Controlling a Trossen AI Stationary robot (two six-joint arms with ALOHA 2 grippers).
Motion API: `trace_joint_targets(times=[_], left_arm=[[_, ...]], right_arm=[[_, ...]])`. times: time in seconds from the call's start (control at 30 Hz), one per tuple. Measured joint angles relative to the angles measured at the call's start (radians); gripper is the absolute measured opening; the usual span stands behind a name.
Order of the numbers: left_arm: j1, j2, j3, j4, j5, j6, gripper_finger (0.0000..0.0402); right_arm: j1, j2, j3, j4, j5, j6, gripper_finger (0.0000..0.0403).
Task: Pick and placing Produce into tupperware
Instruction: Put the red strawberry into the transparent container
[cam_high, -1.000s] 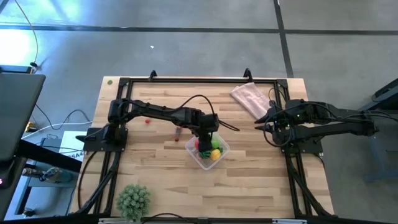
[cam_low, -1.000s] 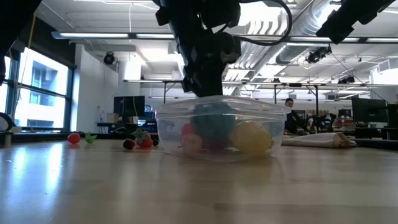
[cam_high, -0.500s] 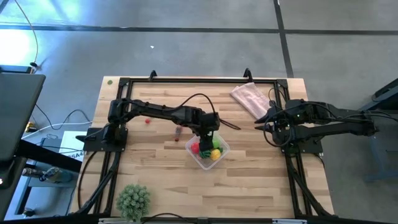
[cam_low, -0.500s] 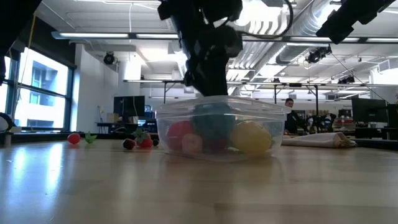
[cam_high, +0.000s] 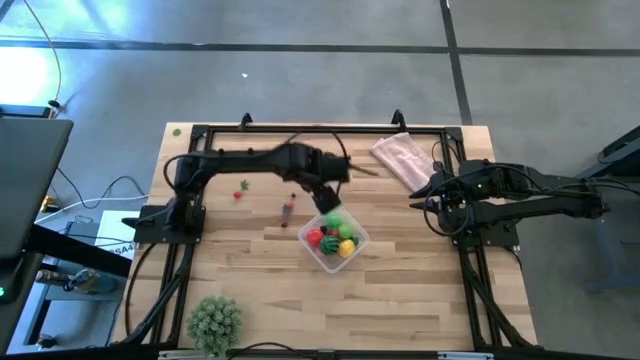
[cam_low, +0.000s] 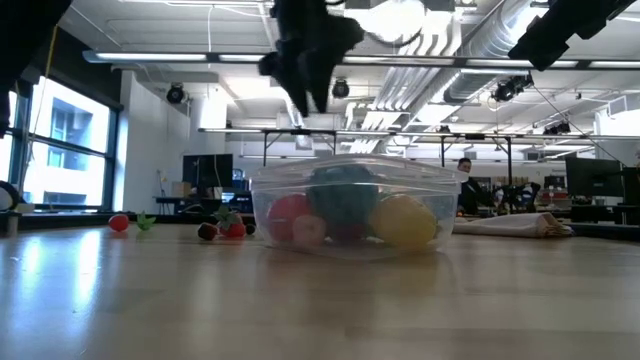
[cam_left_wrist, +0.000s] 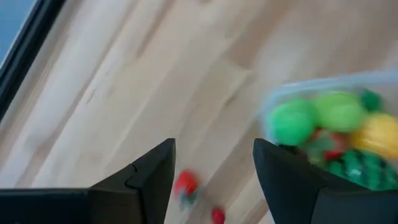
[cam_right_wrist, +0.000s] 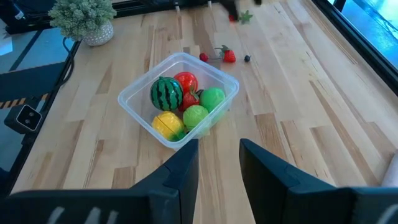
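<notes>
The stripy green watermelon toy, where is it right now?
The dark-striped green watermelon toy sits inside the clear plastic container near the table's middle, beside the red tomato toy and yellow lemon toy.

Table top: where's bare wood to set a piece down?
Free: the table between the plant and the tupperware, and between the tupperware and the right gripper. Crowded: loose produce left of the tupperware, below the left gripper.
</notes>
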Motion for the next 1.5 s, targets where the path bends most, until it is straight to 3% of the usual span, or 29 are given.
trace_joint_targets(times=[0.17, 0.53, 0.73, 0.83, 0.97, 1.07, 1.27, 1.5], left_arm=[[0.062, 0.000, 0.012, -0.138, 0.001, -0.113, 0.0207], [0.067, -0.018, -0.004, -0.262, -0.055, -0.091, 0.0207], [0.068, -0.143, -0.174, -0.212, -0.063, -0.153, 0.0207], [0.068, -0.230, -0.315, -0.109, -0.027, -0.214, 0.0207], [0.068, -0.311, -0.504, 0.154, 0.195, -0.241, 0.0207], [0.067, -0.314, -0.595, 0.285, 0.272, -0.313, 0.0207], [0.079, -0.275, -0.695, 0.267, 0.202, -0.444, 0.0207], [0.081, -0.272, -0.777, 0.403, 0.200, -0.459, 0.0207]], right_arm=[[0.000, 0.000, 0.000, 0.000, 0.000, 0.000, 0.0105], [0.000, 0.000, 0.000, 0.000, 0.000, 0.000, 0.0105], [0.000, 0.000, 0.000, 0.000, 0.000, 0.000, 0.0105], [0.000, 0.000, 0.000, 0.000, 0.000, 0.000, 0.0105], [0.000, 0.000, 0.000, 0.000, 0.000, 0.000, 0.0105], [0.000, 0.000, 0.000, 0.000, 0.000, 0.000, 0.0105], [0.000, 0.000, 0.000, 0.000, 0.000, 0.000, 0.0105], [0.000, 0.000, 0.000, 0.000, 0.000, 0.000, 0.0105]])
